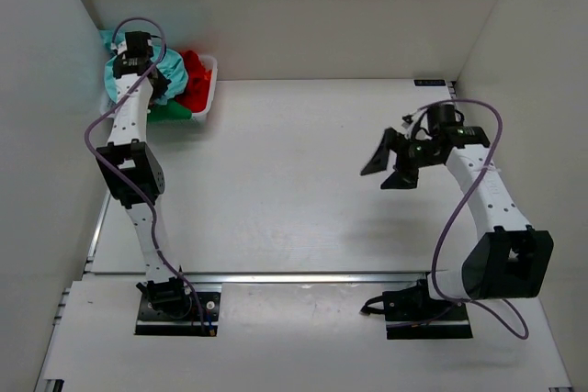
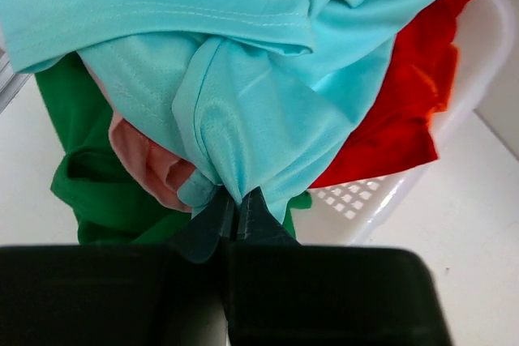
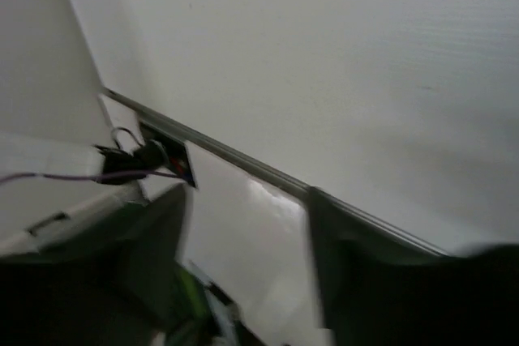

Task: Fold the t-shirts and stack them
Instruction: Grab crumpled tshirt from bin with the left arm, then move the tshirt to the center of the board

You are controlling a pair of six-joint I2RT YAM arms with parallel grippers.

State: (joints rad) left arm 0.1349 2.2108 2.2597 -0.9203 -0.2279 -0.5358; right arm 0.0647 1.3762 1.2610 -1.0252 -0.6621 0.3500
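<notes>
The teal t-shirt lies bunched on top of the pile in the white lattice basket at the far left corner. Under it are the red t-shirt, the green t-shirt and the pale pink t-shirt. The red and green shirts also show from above. My left gripper is over the basket, shut on a fold of the teal t-shirt. My right gripper hangs open and empty above the right half of the table, far from the shirts.
The basket stands against the back wall in the left corner. White walls close in the table on the left, back and right. A metal rail runs across the near edge before the arm bases.
</notes>
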